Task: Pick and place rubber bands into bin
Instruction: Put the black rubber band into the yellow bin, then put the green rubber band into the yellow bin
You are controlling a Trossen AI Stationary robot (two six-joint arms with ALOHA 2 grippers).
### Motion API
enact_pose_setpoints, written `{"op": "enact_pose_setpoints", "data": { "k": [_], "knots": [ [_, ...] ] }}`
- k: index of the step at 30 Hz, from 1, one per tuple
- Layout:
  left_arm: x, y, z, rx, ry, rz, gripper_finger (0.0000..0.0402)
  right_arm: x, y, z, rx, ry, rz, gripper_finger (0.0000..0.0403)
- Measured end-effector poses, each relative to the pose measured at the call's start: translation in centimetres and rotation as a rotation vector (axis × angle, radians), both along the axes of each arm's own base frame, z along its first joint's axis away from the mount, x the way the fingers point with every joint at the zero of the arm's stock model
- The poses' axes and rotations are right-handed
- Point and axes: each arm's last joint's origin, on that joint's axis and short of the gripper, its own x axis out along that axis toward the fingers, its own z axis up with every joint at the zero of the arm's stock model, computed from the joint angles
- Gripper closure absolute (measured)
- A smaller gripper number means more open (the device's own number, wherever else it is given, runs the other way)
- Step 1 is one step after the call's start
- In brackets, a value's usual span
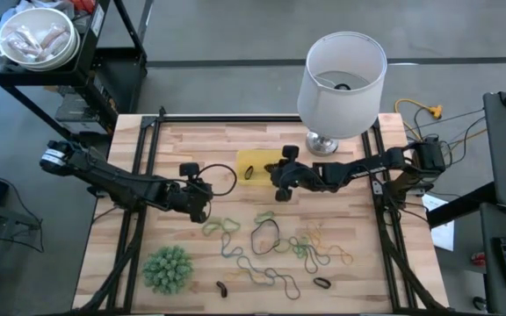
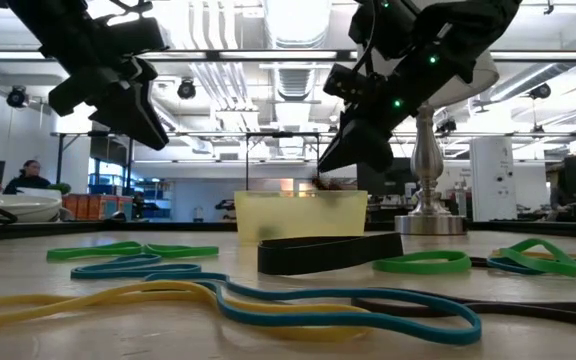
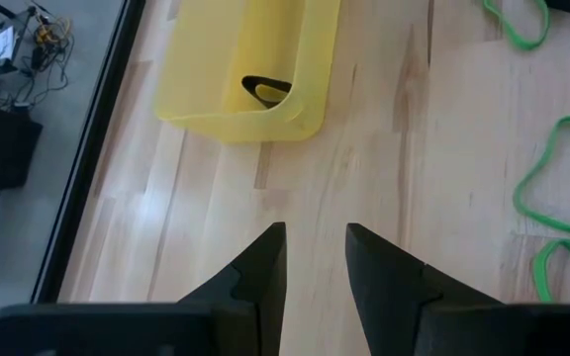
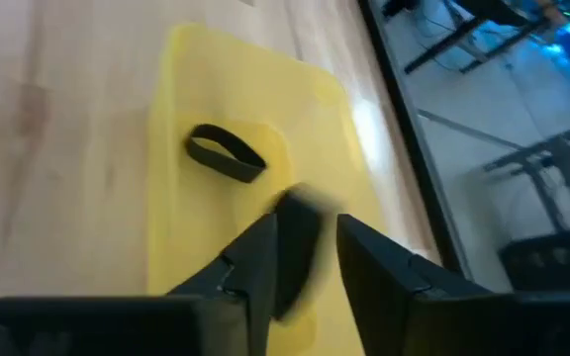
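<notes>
1. White lampshade (image 1: 342, 83) on silver base (image 1: 322, 143), standing at table's far edge.
2. Spiky green plant (image 1: 166, 269) near front left corner of wooden table (image 1: 200, 294).
3. White bowl (image 1: 35, 39) on black cart, beyond the table's left.
4. Person (image 2: 28, 178) seated far back in room.

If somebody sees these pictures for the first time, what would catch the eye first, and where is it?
First the big white lampshade at the table's far edge, and the tangle of coloured rubber bands across the near half. Then the small yellow tray in the middle, already holding a dark band. The right pincer hangs over it with a dark, blurred band between its fingers; the left pincer waits open nearby.
</notes>
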Motion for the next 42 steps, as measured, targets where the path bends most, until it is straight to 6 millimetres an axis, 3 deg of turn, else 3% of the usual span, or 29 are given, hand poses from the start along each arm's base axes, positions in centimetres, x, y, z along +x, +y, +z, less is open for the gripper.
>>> {"op": "enact_pose_setpoints", "data": {
  "k": [11, 20, 26, 33, 35, 42],
  "knots": [
    [0.1, -0.2, -0.5, -0.061, -0.013, -0.039, 0.031, 0.0, 0.6, 0.1, -0.005, 0.023, 0.098, 0.0257],
    [0.1, -0.7, -2.5, -0.218, -0.039, -0.156, 0.0311, -0.2, 5.6, 1.7, -0.041, 0.007, 0.344, 0.0271],
    [1.0, -1.0, -2.4, -0.197, -0.112, -0.217, 0.0311, -2.1, 9.2, 3.5, -0.021, 0.001, 0.454, 0.028],
    [3.0, -2.3, -1.9, -0.189, -0.212, -0.583, 0.0311, -5.1, 11.6, 4.7, 0.134, 0.047, 0.433, 0.0291],
    [3.4, -2.5, -2.6, -0.18, -0.183, -0.642, 0.0311, -5.7, 12.0, 4.6, 0.185, 0.067, 0.403, 0.0294],
    [5.3, -2.7, -3.8, -0.176, -0.079, -0.577, 0.0311, -6.8, 12.9, 4.0, 0.281, 0.116, 0.337, 0.0305]
  ]
}}
